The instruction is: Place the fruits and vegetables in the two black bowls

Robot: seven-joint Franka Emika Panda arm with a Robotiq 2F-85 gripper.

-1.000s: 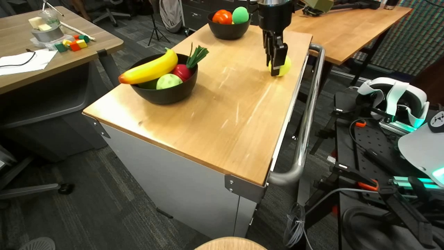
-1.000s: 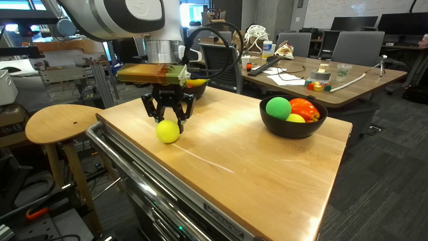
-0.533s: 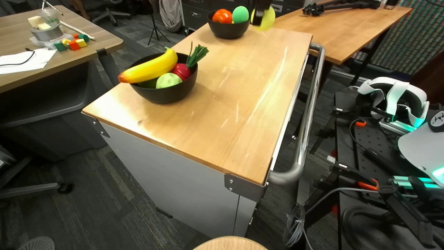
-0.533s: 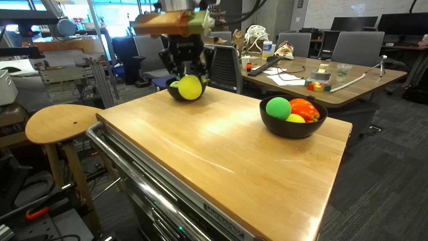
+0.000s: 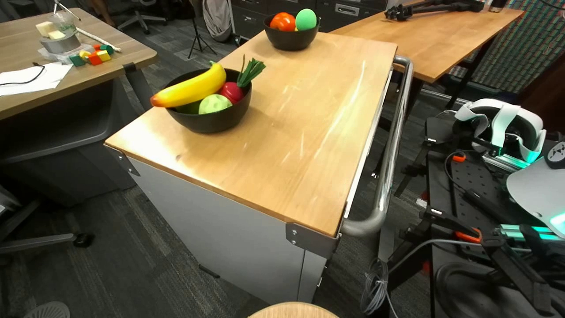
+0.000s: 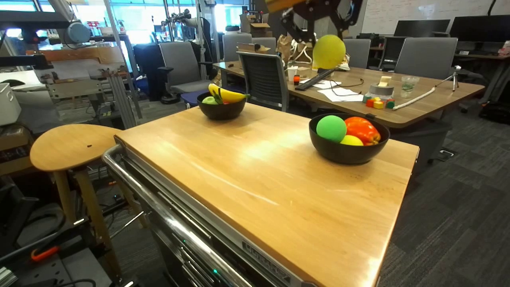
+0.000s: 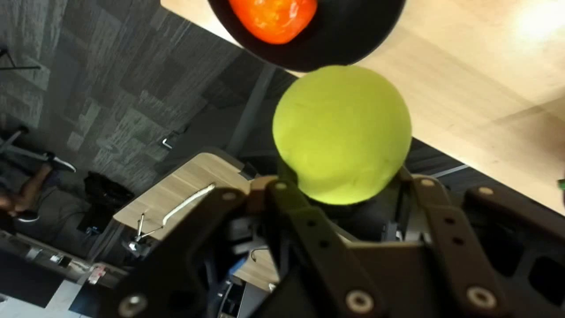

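Yellow ball [image 6: 329,53] held up high

In an exterior view, the left black bowl [image 6: 222,113] on the counter [image 6: 223,167] holds a banana [image 6: 228,95]. Next, the pincer [image 6: 328,41] releases the yellow ball. The right black bowl [image 6: 347,155] holds a green ball [image 6: 331,128] and a red bell pepper [image 6: 363,129].

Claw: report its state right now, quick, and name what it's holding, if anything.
Claw: closed on the round yellow-green ball, holding it up in the air.

Coloured blocks [image 5: 94,58] (red, yellow, green) lie on a desk [image 5: 22,44], near white paper [image 5: 48,79].
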